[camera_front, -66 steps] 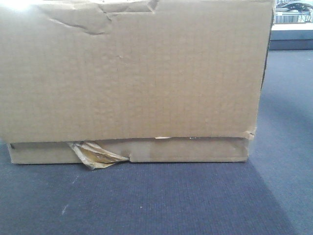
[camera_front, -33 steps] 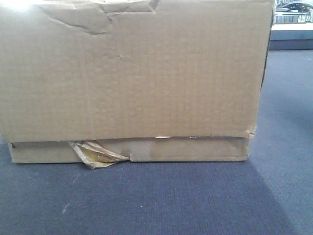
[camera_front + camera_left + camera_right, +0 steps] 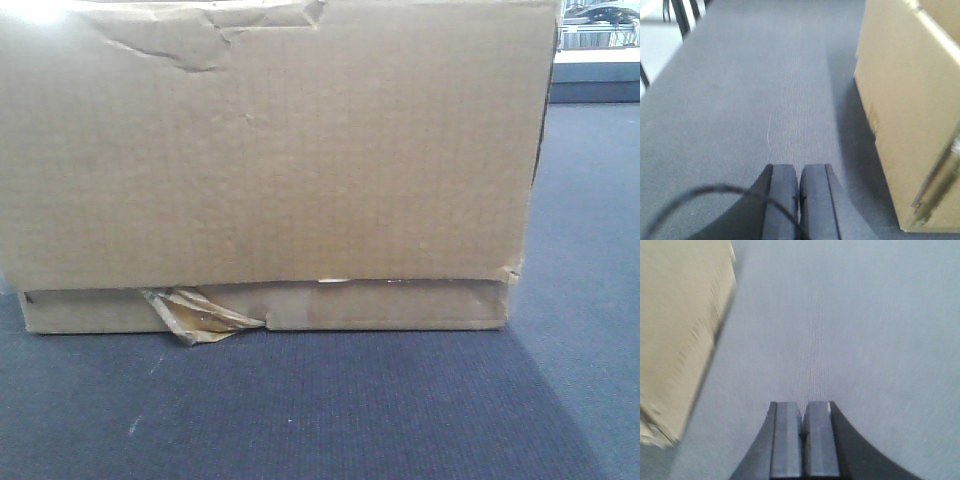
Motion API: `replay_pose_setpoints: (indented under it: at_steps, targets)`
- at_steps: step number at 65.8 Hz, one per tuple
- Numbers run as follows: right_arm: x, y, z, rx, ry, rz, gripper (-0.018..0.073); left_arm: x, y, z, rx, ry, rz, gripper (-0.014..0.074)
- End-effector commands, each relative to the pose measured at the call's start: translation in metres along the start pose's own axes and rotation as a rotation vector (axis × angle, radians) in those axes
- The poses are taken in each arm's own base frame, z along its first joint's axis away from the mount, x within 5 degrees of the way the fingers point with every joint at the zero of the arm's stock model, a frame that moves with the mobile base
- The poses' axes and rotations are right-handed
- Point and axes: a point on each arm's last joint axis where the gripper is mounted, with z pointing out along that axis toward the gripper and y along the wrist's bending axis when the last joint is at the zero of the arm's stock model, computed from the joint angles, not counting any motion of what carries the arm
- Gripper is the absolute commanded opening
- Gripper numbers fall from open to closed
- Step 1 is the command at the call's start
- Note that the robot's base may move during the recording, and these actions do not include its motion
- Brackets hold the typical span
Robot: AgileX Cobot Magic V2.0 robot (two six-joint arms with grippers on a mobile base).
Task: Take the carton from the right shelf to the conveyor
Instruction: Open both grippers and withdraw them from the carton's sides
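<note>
A: What is seen at the left side?

B: In the left wrist view the left tool (image 3: 799, 187) is seen low in the frame, its two dark fingers (image 3: 782, 200) pressed together with nothing between them. A thin black cable (image 3: 700, 192) is looped across in front of it. The ribbed blue-grey conveyor (image 3: 765, 90) is spread out beneath and ahead of the tool, and the carton (image 3: 910, 110) is stood on it just to the right, apart from the fingers. A strip of clear tape (image 3: 940, 182) is seen hanging at the carton's near corner.

A: And in the front view?

B: The carton (image 3: 270, 150) is set flat on the conveyor (image 3: 300, 410) and most of the frame is filled by its broad brown face. A dent is shown in its top edge at the upper left. A narrow flap strip (image 3: 390, 305) is run along its base, and a ragged tuft of yellowish tape (image 3: 195, 315) is stuck out from that strip at the lower left, touching the belt.

A: What is shown on the right?

B: In the right wrist view the right tool (image 3: 802, 432) is clenched too, fingers (image 3: 787, 440) closed on nothing. The carton (image 3: 680, 330) is seen to its left, blurred, resting on the belt (image 3: 865, 340) and not touched by the tool.
</note>
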Motion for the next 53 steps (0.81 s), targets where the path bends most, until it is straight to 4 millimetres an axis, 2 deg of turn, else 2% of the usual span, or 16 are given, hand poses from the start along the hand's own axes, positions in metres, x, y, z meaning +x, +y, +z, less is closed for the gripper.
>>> replay_pose_setpoints:
  at_steps: [1, 9, 19, 53]
  targets:
    - [0.005, -0.001, -0.023, 0.003, -0.157, -0.013, -0.0075, -0.004, 0.001, -0.014, 0.019, -0.127, -0.017, 0.0014]
    - [0.011, -0.002, -0.051, -0.005, -0.325, -0.012, -0.0075, -0.007, 0.002, -0.029, 0.023, -0.23, -0.009, 0.0014]
    - [0.016, -0.002, -0.074, -0.011, -0.458, -0.011, -0.0075, -0.007, 0.004, -0.04, 0.025, -0.289, -0.017, 0.0014]
    - [0.015, -0.002, -0.074, -0.012, -0.466, -0.011, -0.0075, -0.007, 0.004, -0.044, 0.026, -0.311, -0.019, 0.0014]
